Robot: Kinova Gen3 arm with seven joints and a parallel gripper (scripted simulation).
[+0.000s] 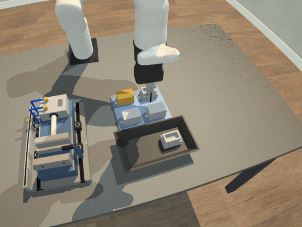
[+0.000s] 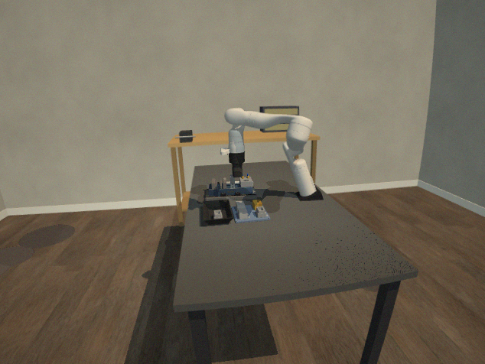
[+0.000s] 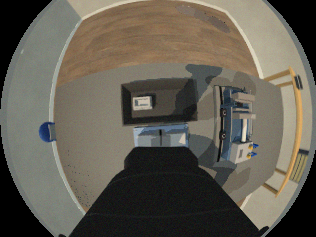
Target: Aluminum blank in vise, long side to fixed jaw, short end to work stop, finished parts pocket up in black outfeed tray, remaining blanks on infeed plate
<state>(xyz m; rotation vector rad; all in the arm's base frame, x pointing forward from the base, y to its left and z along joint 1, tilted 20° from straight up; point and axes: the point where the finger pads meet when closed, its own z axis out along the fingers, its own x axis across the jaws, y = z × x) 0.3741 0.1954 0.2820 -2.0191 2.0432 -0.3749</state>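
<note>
While the vise (image 1: 52, 159) stands unloaded at the near left of the worktop (image 1: 219, 97), the gripper (image 1: 150, 98) hangs vertically over the far right corner of the infeed plate (image 1: 144, 105). Its jaws are pressed together and pinch nothing.

The pocketed finished part (image 1: 143, 94) sits directly beneath them. The fingertips appear to reach into or just beside its pocket; which of the two cannot be settled from the top view. The part's long axis runs roughly across the plate, left to right in that view. In my judgement, the jaws must spread and straddle the part's short width before any lift. The black outfeed tray (image 1: 190, 136) lies just beyond the plate's near edge.

Materials and shapes:
- Finished part: pale gray block, rectangular pocket, thin walls.
- Second finished part (image 1: 171, 139): same form, flat in the tray, pocket up.
- Brass blank (image 1: 125, 96): yellow, plain, smooth faces, on the plate's far left.
- Two aluminum blanks (image 1: 131, 116) (image 1: 156, 110): plain gray blocks on the plate's near row.
- Tray: dark, sloped walls, flat floor.
</note>
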